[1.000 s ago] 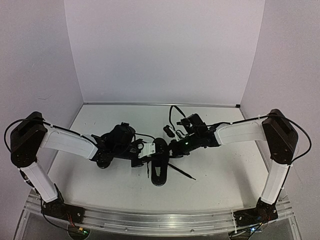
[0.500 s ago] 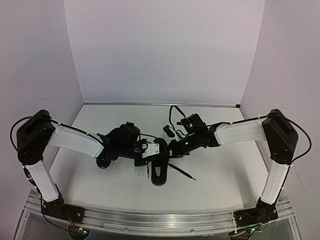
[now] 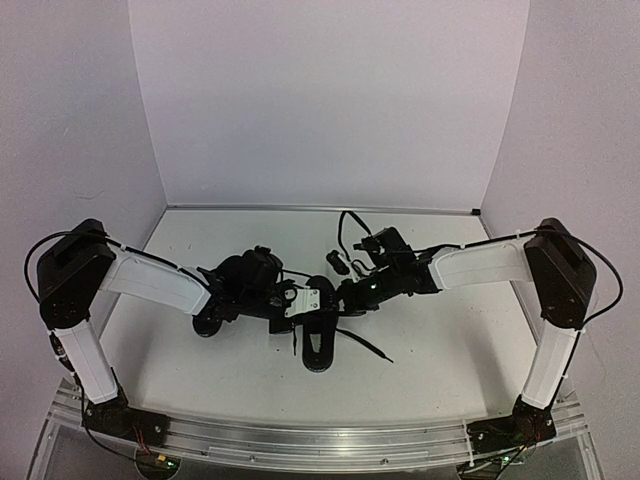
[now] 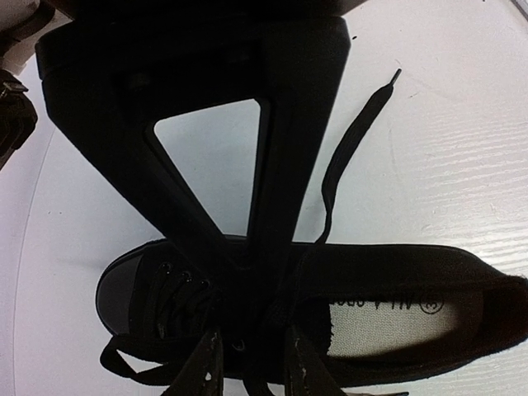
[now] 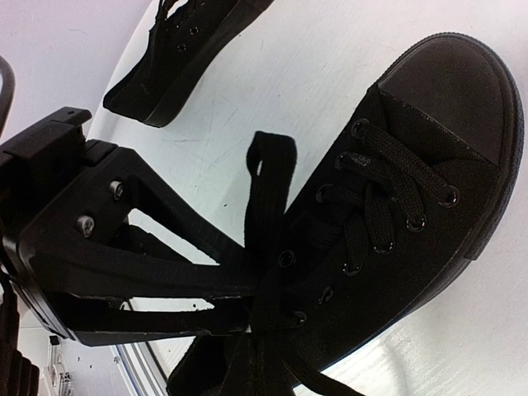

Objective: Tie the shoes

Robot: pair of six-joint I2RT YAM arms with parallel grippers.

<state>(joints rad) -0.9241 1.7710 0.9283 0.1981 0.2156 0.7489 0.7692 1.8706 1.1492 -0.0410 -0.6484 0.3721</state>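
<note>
One black shoe [image 3: 320,345] lies mid-table with its toe away from me; it also shows as the shoe [image 4: 462,272] and the shoe [image 5: 445,91]. Over its eyelets both grippers meet. My right gripper [image 3: 340,298] [image 5: 256,363] is shut on a lace loop [image 5: 272,165] that stands up from the throat. My left gripper [image 3: 316,308] [image 4: 254,363] has its jaws a little apart, open, straddling lace strands just below the right gripper's fingers [image 4: 272,165]. A loose lace end [image 4: 346,157] [image 3: 365,345] trails over the table. The second shoe [image 5: 190,49] [image 3: 205,322] lies to the left under my left arm.
A small black piece [image 3: 335,262] sits behind the grippers near the right arm's cable. White walls close the table [image 3: 450,340] at the back and on both sides. The aluminium rail [image 3: 320,435] runs along the near edge.
My left arm has swung right, bringing its gripper in over the shoe's laces. The right arm has kept still, and the loose lace on the table has shifted slightly.
</note>
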